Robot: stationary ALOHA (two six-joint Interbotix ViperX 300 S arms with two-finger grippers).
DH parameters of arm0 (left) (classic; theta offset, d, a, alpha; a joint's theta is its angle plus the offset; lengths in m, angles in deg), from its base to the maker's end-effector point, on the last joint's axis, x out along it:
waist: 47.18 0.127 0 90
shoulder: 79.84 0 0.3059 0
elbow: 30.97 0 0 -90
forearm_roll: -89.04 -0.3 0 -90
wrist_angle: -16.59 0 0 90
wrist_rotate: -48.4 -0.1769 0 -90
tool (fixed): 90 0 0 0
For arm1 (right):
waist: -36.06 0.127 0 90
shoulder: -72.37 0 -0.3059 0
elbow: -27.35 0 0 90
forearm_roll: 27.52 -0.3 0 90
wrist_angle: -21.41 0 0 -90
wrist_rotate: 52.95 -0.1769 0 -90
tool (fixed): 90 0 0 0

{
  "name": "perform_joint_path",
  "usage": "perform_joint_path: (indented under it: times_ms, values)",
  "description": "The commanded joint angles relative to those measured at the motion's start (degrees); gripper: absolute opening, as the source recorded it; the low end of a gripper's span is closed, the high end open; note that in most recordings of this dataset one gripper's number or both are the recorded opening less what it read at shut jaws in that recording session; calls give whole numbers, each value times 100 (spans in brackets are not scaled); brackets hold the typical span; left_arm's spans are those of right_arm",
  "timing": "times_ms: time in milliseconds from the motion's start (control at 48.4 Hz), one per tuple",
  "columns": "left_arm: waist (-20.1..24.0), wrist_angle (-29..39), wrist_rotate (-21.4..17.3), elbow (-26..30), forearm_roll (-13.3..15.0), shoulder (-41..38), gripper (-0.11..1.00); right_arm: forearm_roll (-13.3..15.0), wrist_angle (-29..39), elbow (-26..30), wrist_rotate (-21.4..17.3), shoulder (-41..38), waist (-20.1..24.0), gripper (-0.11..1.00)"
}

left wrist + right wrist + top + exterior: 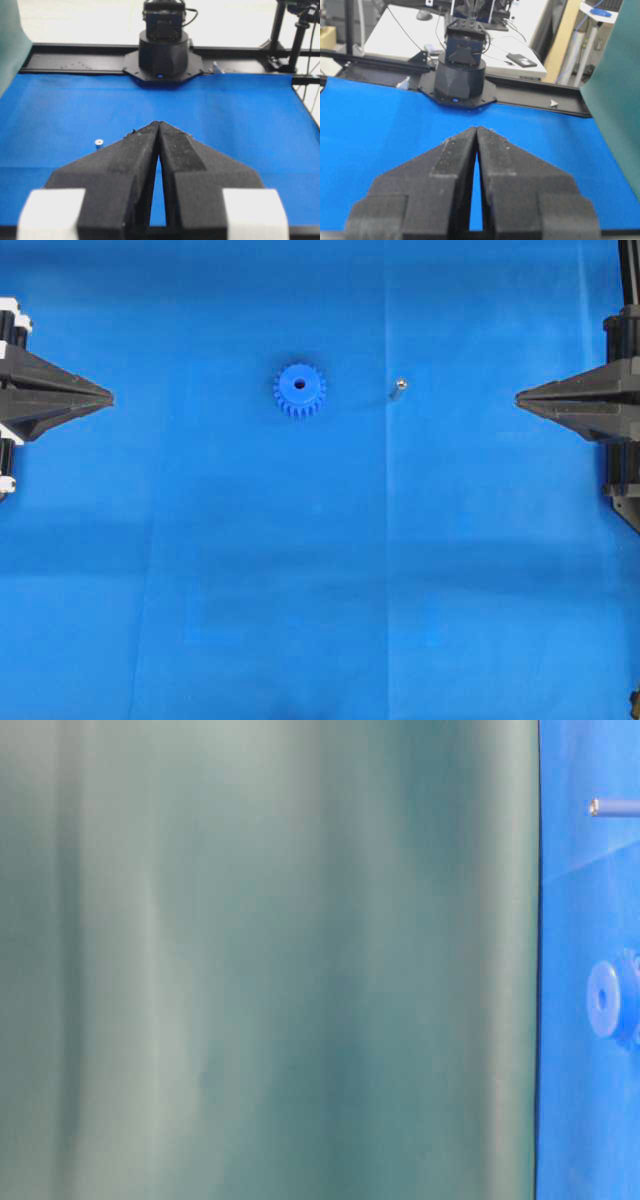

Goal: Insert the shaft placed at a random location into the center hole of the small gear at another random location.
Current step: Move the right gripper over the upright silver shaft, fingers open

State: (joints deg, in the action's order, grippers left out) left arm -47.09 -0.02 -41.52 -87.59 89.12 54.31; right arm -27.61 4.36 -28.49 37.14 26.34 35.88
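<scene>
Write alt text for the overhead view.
A small blue gear lies on a blue table cover, with a tiny metal shaft apart to its right. Shut left gripper and right gripper point inward from the edges.

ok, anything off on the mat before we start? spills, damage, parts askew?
Nothing stands out. The small gear lies flat, hub up, center hole unblocked. The shaft sits apart to its right. Left gripper and right gripper are shut, at the mat's edges, holding nothing.
</scene>
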Motion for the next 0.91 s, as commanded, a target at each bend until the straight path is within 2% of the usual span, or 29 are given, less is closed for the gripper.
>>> perform_joint_path:
  times_ms: [0,124,455,558,620,682,889]
  values:
    - [-88,141,26,79,-9,114,0,26,9,79,79,-35,-18,0]
    - [-88,202,35,79,-9,132,0,26,185,158,62,-141,-97,-6]
    - [-88,229,35,70,-9,149,0,18,-316,97,70,-773,-475,-6]
    - [-88,229,26,62,-9,149,0,9,-536,70,62,-1116,-615,-1]
    - [-88,229,26,53,-9,149,0,0,-650,79,53,-1371,-694,7]
    - [-88,229,26,53,-9,149,0,-18,-809,88,44,-1626,-782,20]
    - [-88,229,26,44,-18,149,0,-141,-1512,79,44,-2628,-1081,80]
